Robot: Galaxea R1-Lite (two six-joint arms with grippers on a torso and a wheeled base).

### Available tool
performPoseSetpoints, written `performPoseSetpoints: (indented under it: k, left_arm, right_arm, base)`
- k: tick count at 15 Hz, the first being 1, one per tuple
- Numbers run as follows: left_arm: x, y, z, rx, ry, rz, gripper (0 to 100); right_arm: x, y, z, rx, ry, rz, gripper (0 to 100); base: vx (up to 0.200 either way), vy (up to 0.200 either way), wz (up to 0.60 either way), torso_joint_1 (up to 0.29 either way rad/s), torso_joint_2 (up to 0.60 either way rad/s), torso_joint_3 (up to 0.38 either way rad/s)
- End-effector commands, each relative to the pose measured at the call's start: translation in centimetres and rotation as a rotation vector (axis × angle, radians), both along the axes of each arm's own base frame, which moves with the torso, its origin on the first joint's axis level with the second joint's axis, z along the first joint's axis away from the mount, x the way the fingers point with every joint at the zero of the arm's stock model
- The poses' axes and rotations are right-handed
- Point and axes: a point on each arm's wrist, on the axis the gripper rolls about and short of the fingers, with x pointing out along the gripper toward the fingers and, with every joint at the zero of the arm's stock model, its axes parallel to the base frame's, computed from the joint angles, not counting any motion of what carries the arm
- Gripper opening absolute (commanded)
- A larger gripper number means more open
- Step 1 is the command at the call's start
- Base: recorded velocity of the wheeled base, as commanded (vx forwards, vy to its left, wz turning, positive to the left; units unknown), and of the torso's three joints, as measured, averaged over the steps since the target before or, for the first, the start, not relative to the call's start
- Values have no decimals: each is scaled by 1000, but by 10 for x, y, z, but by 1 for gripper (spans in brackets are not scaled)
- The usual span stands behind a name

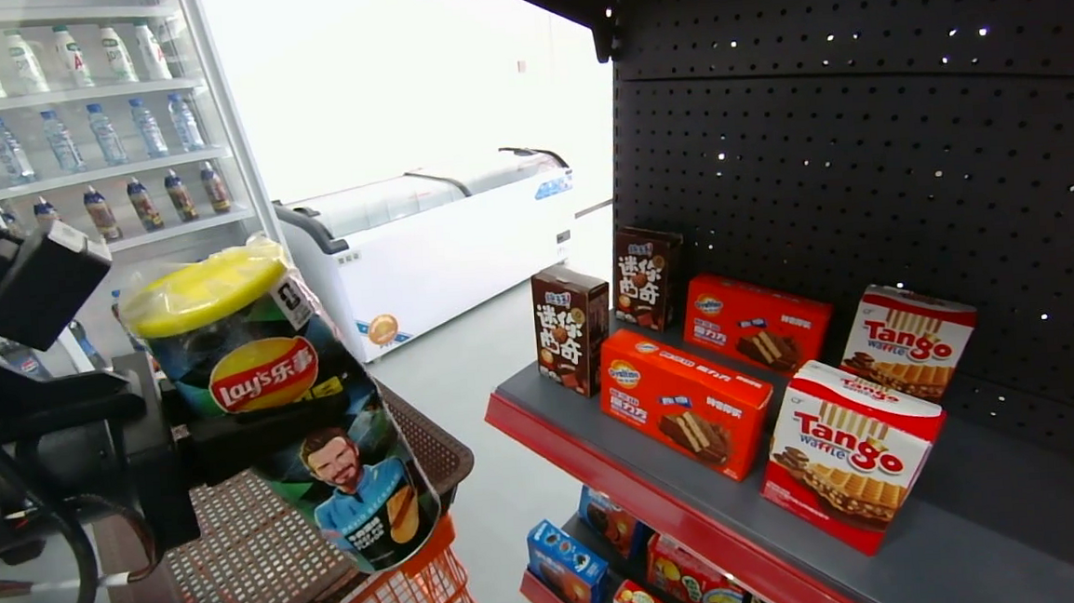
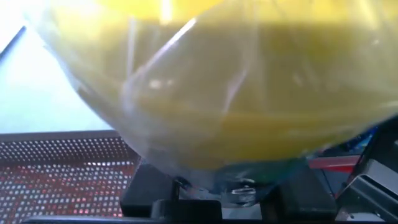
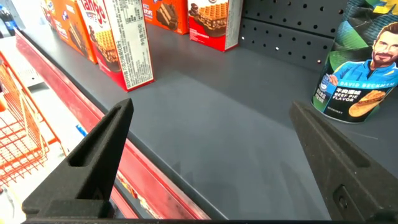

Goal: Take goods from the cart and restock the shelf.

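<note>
Left pincer [image 1: 229, 441] is clamped round the middle of the chip canister [image 1: 287, 401]. The canister has a yellow lid and a plastic wrap, sits tilted, off the shelf [image 1: 979, 508] on its open side, above the cart [image 1: 434, 452].

Right pincer [image 3: 211, 109] has its jaws wide apart with nothing in them, over a bare grey stretch of the shelf deck. A second canister [image 3: 357, 68] stands upright on the shelf, against its back panel.

On the shelf: brown boxes [image 1: 572, 329] at the far end, then orange boxes [image 1: 683, 403], then wafer boxes [image 1: 849, 455]. Black pegboard [image 1: 862, 132] backs the shelf, and its front lip is red.

Beyond the shelf's far end: grey floor [image 1: 466, 362], white chest freezer [image 1: 440, 242], glass-door cooler [image 1: 79, 134] full of bottles.
</note>
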Motion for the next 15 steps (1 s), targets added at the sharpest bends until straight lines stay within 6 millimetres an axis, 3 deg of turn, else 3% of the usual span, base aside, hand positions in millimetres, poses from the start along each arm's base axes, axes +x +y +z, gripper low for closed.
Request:
performPoseSetpoints:
  k: [1, 7, 15]
  left_arm:
    - [-20, 4, -10, 0, 10, 0, 0]
    - [-48, 5, -17, 6, 73, -56, 0]
    - [-26, -19, 1, 8, 62, -176, 0]
  right_arm:
    - [0, 0, 0, -2, 0, 2, 100]
    - [0, 0, 0, -2, 0, 2, 100]
    - [0, 0, 0, -2, 0, 4, 100]
  base:
    - [0, 0, 0, 0, 0, 0]
    - [0, 0, 0, 0, 0, 0]
    - [0, 0, 0, 0, 0, 0]
